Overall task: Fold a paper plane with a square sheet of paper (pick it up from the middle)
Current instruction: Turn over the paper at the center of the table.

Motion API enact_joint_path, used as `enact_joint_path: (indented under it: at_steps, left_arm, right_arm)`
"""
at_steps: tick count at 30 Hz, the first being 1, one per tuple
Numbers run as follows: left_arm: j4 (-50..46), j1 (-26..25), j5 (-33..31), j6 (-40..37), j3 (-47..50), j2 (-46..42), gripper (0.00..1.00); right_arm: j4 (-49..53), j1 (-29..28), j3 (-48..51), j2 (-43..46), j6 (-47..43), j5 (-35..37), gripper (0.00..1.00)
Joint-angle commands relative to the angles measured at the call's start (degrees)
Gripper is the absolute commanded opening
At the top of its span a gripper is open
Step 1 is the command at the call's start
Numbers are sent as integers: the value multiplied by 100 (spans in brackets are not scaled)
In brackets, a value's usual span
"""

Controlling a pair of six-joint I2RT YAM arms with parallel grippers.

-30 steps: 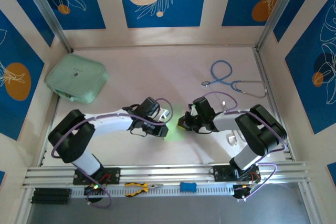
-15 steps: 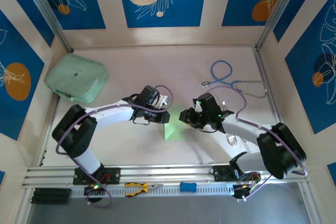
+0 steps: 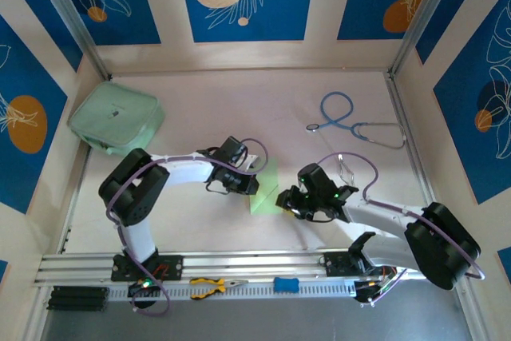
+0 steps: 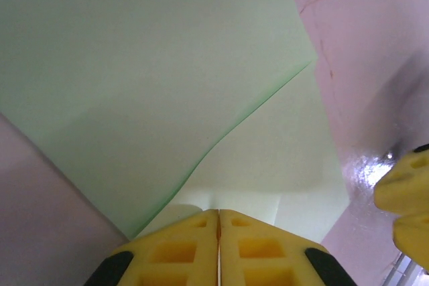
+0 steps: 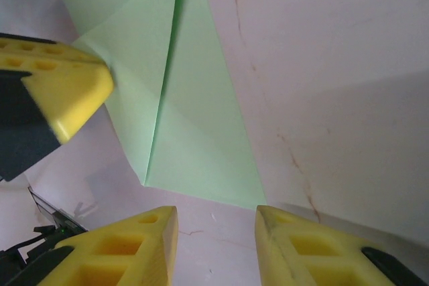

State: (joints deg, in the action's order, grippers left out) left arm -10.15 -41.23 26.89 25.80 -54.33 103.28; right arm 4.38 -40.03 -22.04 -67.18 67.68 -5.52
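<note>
We count two arms, a left arm (image 3: pixel 172 173) and a right arm (image 3: pixel 383 212). Each ends in one claw, so there are two claws: the left claw (image 3: pixel 254 180) and the right claw (image 3: pixel 283 200). Each claw has two yellow fingers (image 5: pixel 134 246), four in all. Between the two claws we count one sheet of paper (image 3: pixel 266 193), light green. Far out to the left of the left claw we count one mint-green pouch (image 3: pixel 116 119). Beyond the right claw we count one blue stethoscope (image 3: pixel 351 121). Behind both claws, along one metal rail (image 3: pixel 255 265), we count one pair of yellow-handled pliers (image 3: pixel 217 284) and one small blue object (image 3: pixel 286 284). We count one surface (image 3: pixel 239 109).
</note>
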Motion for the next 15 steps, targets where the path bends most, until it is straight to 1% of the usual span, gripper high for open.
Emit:
enact_joint_path:
  at_steps: [1, 7, 15]
  left_arm:
    - [69, 38, -40, -114, 154, 117, 9]
    - [276, 35, 66, 32, 327, 130, 9]
    - [180, 35, 149, 39, 247, 60, 9]
  right_arm:
    - [153, -116, -122, -35, 245, 178, 36]
    - [266, -260, -324, -349, 224, 236, 36]
    - [-38, -347, -331, -591, 262, 288, 37]
